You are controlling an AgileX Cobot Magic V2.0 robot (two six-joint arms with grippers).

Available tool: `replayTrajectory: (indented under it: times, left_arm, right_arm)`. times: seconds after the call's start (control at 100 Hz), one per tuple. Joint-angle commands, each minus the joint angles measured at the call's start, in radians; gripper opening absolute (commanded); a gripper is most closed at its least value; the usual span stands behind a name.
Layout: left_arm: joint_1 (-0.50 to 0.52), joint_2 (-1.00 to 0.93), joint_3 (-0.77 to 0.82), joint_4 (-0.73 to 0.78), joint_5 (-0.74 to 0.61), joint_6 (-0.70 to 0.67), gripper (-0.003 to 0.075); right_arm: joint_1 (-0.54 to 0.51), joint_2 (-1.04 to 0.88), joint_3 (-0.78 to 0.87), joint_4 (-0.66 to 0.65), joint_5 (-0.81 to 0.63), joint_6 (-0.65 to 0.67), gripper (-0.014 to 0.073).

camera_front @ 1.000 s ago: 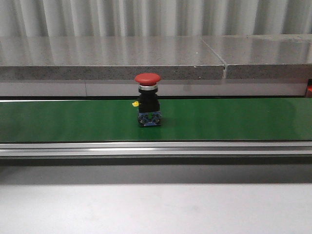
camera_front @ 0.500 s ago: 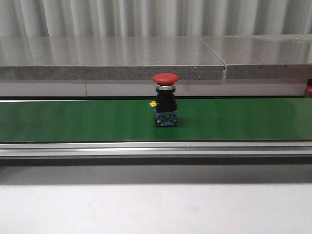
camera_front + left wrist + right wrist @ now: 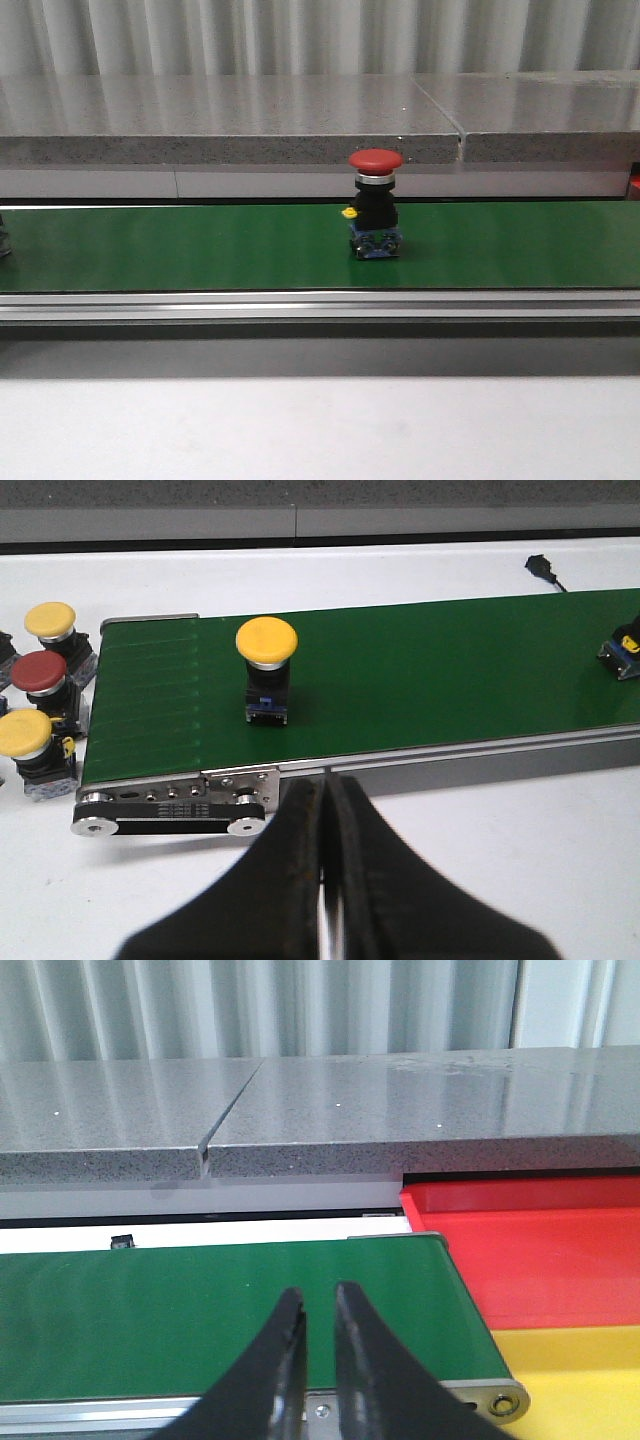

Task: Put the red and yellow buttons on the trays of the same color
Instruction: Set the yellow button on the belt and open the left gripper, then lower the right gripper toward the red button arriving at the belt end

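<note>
Green conveyor belt (image 3: pixel 150 245), grey stone ledge (image 3: pixel 220 115), corrugated wall (image 3: pixel 300 35)

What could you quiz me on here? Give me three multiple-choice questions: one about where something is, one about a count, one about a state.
1. Where does the red button stand?
A. on the green belt
B. on the grey ledge
C. in a tray

2. How many buttons wait on the white table beside the belt's end, in the left wrist view?
A. one
B. three
C. five

3. How is the left pincer?
A. wide open
B. gripping a button
C. closed on nothing

Answers:
1. A, it stands upright on the belt.
2. B, two yellow and one red.
3. C, its fingers meet with nothing between them.
</note>
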Motion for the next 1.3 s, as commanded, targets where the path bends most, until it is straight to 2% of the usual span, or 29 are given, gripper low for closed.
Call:
replayTrajectory:
  times: [0.0,0.27,0.5,0.62,0.75,0.96,1.29]
  left_arm:
    - [-0.008,-0.013,-0.019,-0.014,-0.065,-0.003,-0.002]
    - [-0.008,-0.021,-0.019,-0.011,-0.058,-0.003,-0.002]
    - [-0.008,-0.021,-0.019,-0.011,-0.058,-0.003,-0.002]
    - [-0.008,-0.021,-0.019,-0.011,-0.058,-0.003,-0.002]
    - [-0.008,-0.021,-0.019,-0.011,-0.058,-0.003,-0.002]
    - [-0.008,-0.021,-0.019,-0.011,-0.058,-0.003,-0.002]
    - [-0.008,-0.021,-0.019,-0.011,-0.058,-0.003,-0.002]
  right_arm:
    - [-0.004,-0.019,-0.019,-0.002,-0.074,-0.006,0.0099]
    - [-0.001,-0.013,-0.036,-0.002,-0.074,-0.006,0.0099]
    - [-0.001,0.079,-0.151,-0.048,-0.011,-0.006,0.0097]
    - [-0.001,0.158,-0.214,-0.051,-0.008,-0.006,0.0066]
    - [-0.001,0.272,-0.32,-0.051,0.054,-0.006,-0.0073]
    - [-0.001,0.474,-0.495,-0.056,0.103,-0.006,-0.0058]
    - [-0.001,0.737,-0.678,-0.046,0.275,-0.006,-0.0058]
